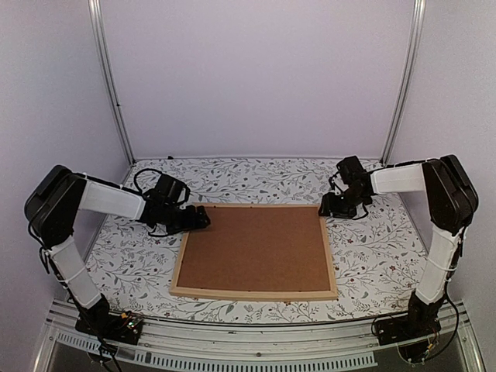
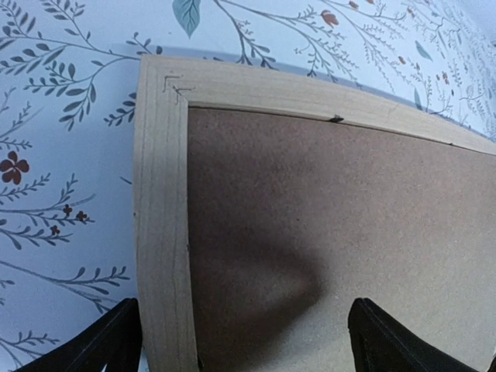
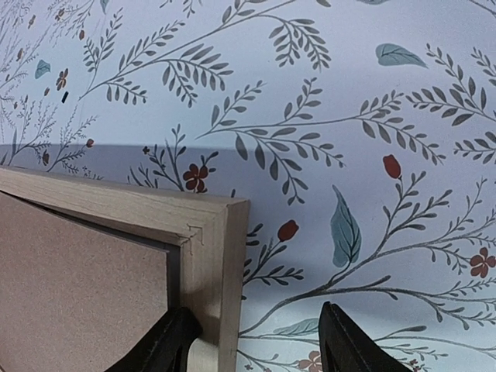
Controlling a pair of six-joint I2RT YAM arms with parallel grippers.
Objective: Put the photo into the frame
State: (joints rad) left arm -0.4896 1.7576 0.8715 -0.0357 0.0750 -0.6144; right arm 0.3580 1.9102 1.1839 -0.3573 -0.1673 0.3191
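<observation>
Wooden frame (image 1: 256, 294) lies flat on floral surface (image 1: 372, 256), brown backing board (image 1: 254, 248) inside; left tool (image 2: 244, 341) spread over its upper-left corner; right tool (image 3: 260, 341) spread, straddling upper-right corner rail.

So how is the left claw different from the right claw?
The left claw is spread wider than the right claw. The left claw straddles a strip of the frame, one finger over the cloth, one over the board. The right claw has one finger at the strip and the other over the cloth. Both are black, open and empty, each at a far corner of the frame.
</observation>
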